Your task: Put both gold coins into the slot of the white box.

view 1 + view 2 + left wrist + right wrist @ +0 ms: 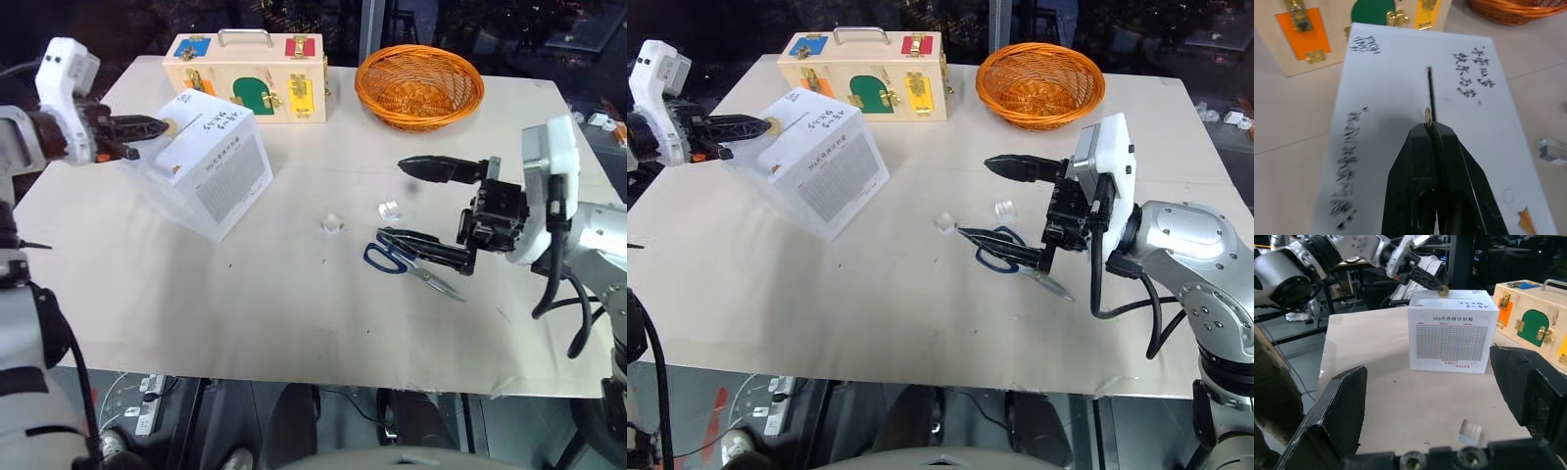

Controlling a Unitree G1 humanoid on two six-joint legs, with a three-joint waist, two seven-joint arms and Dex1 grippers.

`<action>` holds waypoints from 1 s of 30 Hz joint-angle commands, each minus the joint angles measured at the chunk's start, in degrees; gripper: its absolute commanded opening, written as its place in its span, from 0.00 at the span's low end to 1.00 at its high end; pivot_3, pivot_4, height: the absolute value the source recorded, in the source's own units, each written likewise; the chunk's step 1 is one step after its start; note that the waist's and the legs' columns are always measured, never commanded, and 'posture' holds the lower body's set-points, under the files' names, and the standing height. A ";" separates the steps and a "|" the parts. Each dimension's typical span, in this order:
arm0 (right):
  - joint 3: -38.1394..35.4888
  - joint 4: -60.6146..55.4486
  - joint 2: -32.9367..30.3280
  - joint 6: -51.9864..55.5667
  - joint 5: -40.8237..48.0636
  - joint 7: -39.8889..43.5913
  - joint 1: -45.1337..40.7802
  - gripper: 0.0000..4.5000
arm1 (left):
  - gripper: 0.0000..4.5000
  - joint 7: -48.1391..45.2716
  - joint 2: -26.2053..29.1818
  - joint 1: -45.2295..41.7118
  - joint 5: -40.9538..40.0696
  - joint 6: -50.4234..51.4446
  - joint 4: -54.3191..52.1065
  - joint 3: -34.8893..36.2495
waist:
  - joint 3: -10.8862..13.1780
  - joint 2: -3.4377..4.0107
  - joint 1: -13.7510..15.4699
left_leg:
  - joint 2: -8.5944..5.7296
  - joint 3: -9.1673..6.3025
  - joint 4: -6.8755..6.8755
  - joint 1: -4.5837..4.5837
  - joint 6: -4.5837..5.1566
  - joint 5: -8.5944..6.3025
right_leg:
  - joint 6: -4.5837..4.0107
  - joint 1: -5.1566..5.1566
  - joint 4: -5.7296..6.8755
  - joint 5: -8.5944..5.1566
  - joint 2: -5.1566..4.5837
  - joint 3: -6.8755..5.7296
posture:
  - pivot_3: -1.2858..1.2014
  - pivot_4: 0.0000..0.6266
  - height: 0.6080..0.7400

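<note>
On the pale table point(294, 323) before me, the white box point(211, 171) stands toward my left, turned at an angle, its top face carrying handwriting and the slot point(1431, 93), a thin dark slit running across it. Behind the white box lies the wooden latch box point(250, 73) with its metal handle and coloured panels, and to its right sits the orange wicker basket point(419, 85). My right jaws point(416, 201) hang level over the middle of the table, spread wide and gripping nothing, pointing toward my left. Just below them on the table lie the blue-handled scissors point(397, 259). My left jaws point(157, 125) reach over the top of the white box, clenched on a gold coin point(1427, 114), which stands on edge at their tips right at the near end of the slot; whether it touches the box I cannot tell. From my right wrist the same coin shows as a small gold disc at the tip of my left jaws, just above the box's top edge. Two small clear plastic holders point(333, 224) rest on the table between the white box and the scissors, slightly apart.
</note>
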 commanded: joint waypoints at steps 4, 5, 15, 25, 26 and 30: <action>-1.49 -1.53 -0.26 -1.40 0.81 -0.80 -0.79 0.98 | 0.00 -0.99 -1.26 -0.74 3.95 -2.86 0.39 -0.47 | 0.00 0.00 -0.05 | 0.00 0.00 0.00 0.02 0.00 0.00 | 0.00 0.00 0.02 0.00 0.00 0.01 | 0.52 0.24 0.90; -1.47 -1.58 -0.25 -1.41 0.80 -0.85 -0.78 0.98 | 0.00 -0.88 -1.50 -0.67 4.65 -3.31 0.43 -0.68 | 0.00 0.00 -0.03 | 0.00 0.00 0.00 0.04 0.00 0.00 | 0.00 0.00 0.04 0.00 0.00 0.01 | 0.52 0.24 0.90; -1.39 -1.58 -0.11 -1.63 0.83 -1.41 -0.73 0.98 | 0.00 -1.55 -1.65 -1.32 9.93 -7.72 1.70 -1.88 | 0.00 0.00 -0.18 | 0.00 0.01 0.08 0.08 0.01 0.00 | 0.00 0.00 0.18 0.00 0.01 0.04 | 0.52 0.24 0.90; -2.04 -1.15 1.12 -2.81 2.11 -1.88 -0.95 1.00 | 0.50 1.09 -3.80 -2.96 6.98 -9.20 -2.56 4.45 | 0.00 0.00 -0.06 | 0.00 -0.01 0.18 0.01 0.00 0.00 | 0.00 0.00 0.20 0.00 0.00 0.02 | 0.52 0.24 0.90; -2.10 -1.08 1.24 -2.98 2.27 -1.92 -0.93 1.00 | 0.59 0.03 -4.84 -4.28 4.30 -8.53 -4.76 6.32 | 0.00 0.00 -0.05 | 0.00 -0.02 0.19 0.00 0.00 0.00 | 0.00 0.00 0.20 0.00 -0.01 0.01 | 0.52 0.24 0.90; -2.86 -0.90 1.55 -3.50 3.42 -2.37 -0.87 1.00 | 0.69 -3.26 -8.10 -6.12 -6.84 2.40 -16.53 10.87 | 0.08 -0.17 0.49 | 0.01 -0.18 0.35 -0.15 -0.03 0.02 | 0.00 0.03 0.19 0.00 -0.03 -0.20 | 0.52 0.24 0.90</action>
